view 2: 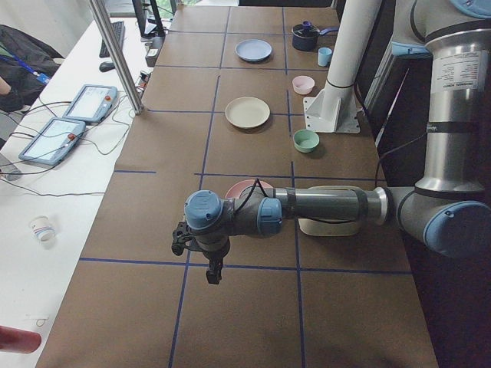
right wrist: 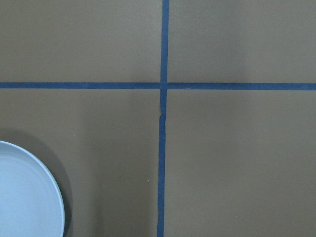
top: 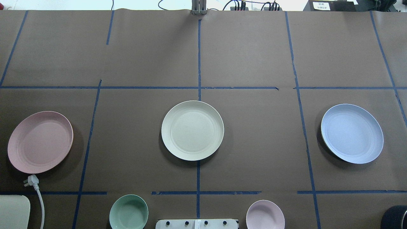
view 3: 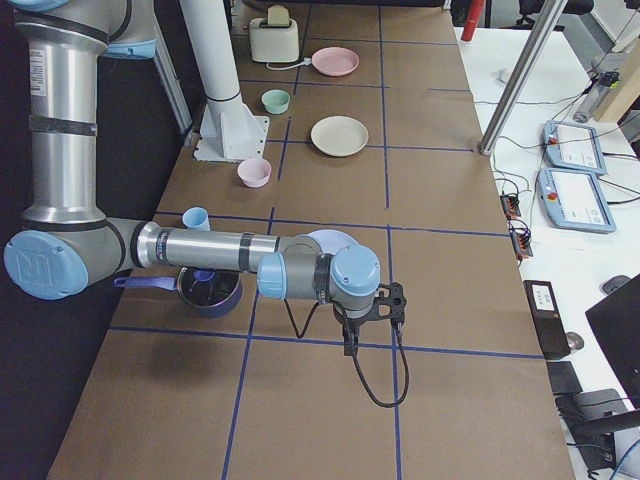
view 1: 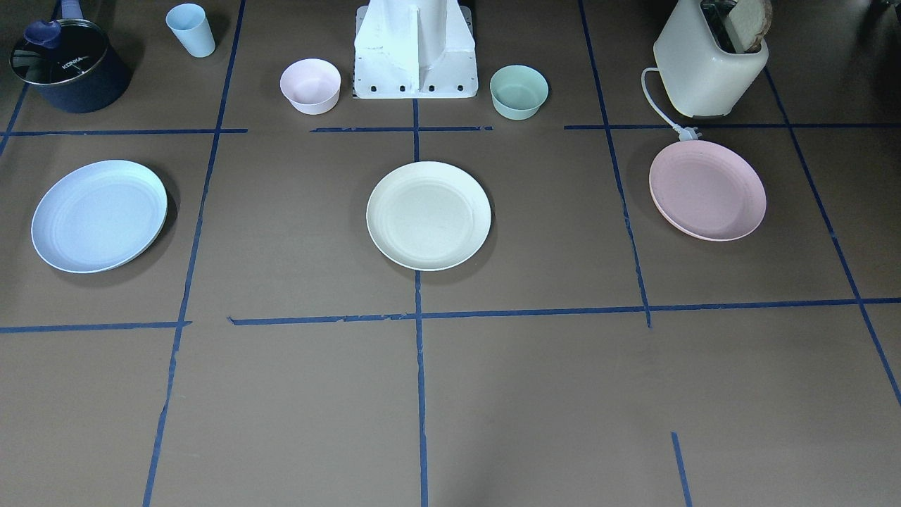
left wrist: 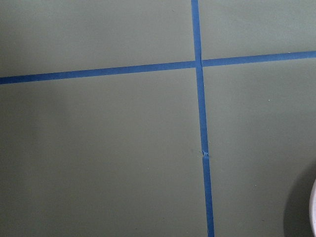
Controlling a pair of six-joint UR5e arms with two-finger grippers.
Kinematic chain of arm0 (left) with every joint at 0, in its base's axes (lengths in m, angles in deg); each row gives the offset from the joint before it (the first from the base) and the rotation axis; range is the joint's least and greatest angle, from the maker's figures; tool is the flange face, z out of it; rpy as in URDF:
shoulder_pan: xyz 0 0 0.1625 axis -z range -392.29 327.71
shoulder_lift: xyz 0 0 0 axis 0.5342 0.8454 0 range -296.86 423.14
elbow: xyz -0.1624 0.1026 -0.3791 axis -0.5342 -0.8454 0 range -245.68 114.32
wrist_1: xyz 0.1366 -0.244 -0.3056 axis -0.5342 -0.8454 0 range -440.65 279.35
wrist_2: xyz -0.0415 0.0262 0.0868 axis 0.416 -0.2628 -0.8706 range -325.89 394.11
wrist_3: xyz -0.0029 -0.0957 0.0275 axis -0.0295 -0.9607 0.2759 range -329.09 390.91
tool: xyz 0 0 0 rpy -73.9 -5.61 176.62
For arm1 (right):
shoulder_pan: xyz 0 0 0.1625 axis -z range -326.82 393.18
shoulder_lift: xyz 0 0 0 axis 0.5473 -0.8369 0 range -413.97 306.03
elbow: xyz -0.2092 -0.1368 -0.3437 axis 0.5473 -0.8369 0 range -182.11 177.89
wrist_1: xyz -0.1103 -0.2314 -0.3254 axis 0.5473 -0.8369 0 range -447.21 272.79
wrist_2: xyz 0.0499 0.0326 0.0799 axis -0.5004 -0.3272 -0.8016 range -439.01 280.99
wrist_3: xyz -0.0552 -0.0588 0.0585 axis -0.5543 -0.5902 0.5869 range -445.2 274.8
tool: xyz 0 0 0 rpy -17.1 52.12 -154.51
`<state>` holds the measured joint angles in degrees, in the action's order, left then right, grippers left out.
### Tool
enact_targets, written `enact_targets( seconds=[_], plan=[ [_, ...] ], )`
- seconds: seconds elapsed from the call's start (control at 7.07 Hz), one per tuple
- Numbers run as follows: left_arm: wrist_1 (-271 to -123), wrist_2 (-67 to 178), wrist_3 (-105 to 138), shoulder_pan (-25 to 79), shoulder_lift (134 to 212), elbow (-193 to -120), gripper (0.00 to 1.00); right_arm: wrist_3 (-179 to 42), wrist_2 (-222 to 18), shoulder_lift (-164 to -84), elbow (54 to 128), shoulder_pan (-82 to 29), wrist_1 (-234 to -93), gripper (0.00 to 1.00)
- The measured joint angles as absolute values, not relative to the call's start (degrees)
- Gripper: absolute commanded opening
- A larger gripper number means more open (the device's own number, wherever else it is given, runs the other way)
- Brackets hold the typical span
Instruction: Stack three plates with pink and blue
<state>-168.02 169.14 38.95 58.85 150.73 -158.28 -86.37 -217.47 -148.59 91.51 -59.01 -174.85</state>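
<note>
Three plates lie apart in a row on the brown table. The cream-white plate [view 1: 429,215] is in the middle [top: 192,130]. The pale pink plate [view 1: 707,190] lies on my left side [top: 40,142]. The pale blue plate [view 1: 99,215] lies on my right side [top: 352,133], and its rim shows in the right wrist view [right wrist: 24,197]. My left gripper [view 2: 214,272] hangs over bare table beyond the pink plate, seen only from the side. My right gripper [view 3: 350,345] hangs over bare table beyond the blue plate. I cannot tell whether either is open or shut.
Near the robot base [view 1: 415,49] stand a small pink bowl [view 1: 310,86] and a mint-green bowl [view 1: 519,91]. A cream toaster [view 1: 711,60] with its plug [view 1: 686,130] sits behind the pink plate. A dark pot [view 1: 70,67] and a light-blue cup [view 1: 191,29] stand behind the blue plate.
</note>
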Motion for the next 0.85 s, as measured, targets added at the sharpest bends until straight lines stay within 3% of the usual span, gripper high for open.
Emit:
enact_targets(
  seconds=[0.42,0.85],
  plan=[
    [-177.0,174.0,26.5,54.3,149.7,-159.0,1.00,-86.1,-217.4,-148.1,92.0,-58.9,-174.8,1.00],
    [-206.4,170.5,-3.2,40.7,144.0,-157.5,1.00,-86.1,-217.6,-147.9,92.5,-58.9,-174.8,1.00]
  ],
)
